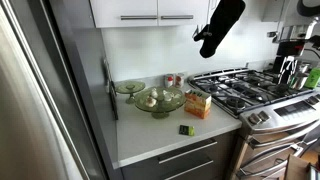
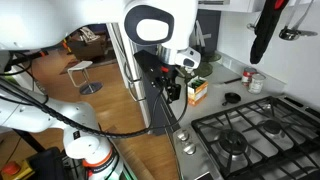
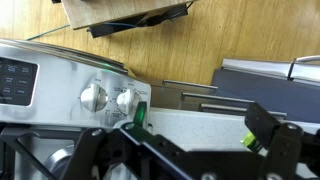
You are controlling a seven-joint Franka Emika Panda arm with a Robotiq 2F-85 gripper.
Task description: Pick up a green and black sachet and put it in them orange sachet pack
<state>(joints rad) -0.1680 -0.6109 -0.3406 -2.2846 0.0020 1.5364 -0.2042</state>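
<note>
Progress, we judged, was nil; the flat green and black sachet [image 1: 186, 129] lay at the counter's [image 1: 150, 142] front edge, apart from the orange cardboard box [image 1: 198, 104]; the gripper [image 3: 185, 148] hung with jaws spread, empty.

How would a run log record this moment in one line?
stage: before pick | end effector: open, high above counter | green and black sachet: flat on counter | orange sachet pack: beside green bowl

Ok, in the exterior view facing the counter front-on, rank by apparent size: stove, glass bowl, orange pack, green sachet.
1. stove
2. green glass bowl
3. orange sachet pack
4. green and black sachet
Bowl and pack stand side by side, so their order is safe.
</note>
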